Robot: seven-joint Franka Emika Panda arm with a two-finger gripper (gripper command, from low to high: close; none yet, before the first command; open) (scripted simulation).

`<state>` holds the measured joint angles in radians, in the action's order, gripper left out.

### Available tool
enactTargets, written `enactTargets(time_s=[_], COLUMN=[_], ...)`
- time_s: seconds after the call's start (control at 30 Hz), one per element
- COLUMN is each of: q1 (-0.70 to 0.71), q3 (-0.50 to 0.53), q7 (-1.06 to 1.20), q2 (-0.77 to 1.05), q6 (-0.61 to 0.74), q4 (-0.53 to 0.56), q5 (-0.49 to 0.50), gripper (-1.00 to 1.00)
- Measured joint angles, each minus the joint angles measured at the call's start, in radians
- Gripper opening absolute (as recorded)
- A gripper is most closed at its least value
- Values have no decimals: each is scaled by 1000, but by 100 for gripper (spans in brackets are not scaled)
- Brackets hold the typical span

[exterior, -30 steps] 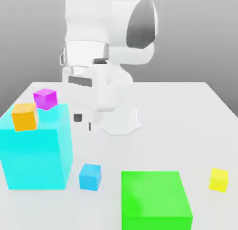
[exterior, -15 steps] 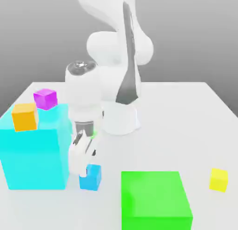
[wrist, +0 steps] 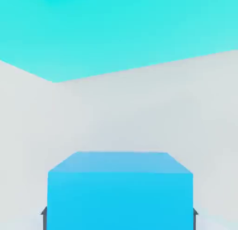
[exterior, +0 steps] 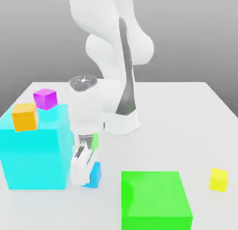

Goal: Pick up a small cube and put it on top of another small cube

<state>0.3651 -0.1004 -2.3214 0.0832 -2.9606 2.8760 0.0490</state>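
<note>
The small sky-blue cube [exterior: 96, 174] sits on the white table just off the lower right corner of the large translucent cyan block [exterior: 35, 154]. My gripper [exterior: 86, 179] is down over it from above and is shut on it; the white hand covers the cube's left part in the exterior view. In the hand view the cube [wrist: 120, 192] spans the gap between the two dark fingertips [wrist: 44, 213]. Other small cubes: orange [exterior: 24, 116] and magenta [exterior: 45, 98] by the cyan block's top, yellow [exterior: 218, 179] at the exterior view's right.
A large green block [exterior: 155, 199] stands close to the sky-blue cube, toward the exterior view's right. The arm's white base [exterior: 122, 123] stands behind. The large cyan block [wrist: 116, 29] rises close beside the hand. Bare table [exterior: 186, 126] lies right of the base.
The arm swung down from high above the table to the sky-blue cube. Its fingers, wide open before, have closed on the cube. No cube has shifted.
</note>
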Motion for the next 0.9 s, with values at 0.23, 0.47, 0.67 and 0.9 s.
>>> enactTargets(time_s=[0.23, 0.47, 0.67, 0.9], q1=[-20, -12, 34, 135], q3=[22, 62, 124, 228], q7=[149, 317, 447, 544], q2=[-244, -495, -693, -842], q6=[199, 404, 646, 953], q4=[-47, -126, -175, -206], q5=[-42, 23, 72, 88], gripper=[-100, -100, -100, -100])
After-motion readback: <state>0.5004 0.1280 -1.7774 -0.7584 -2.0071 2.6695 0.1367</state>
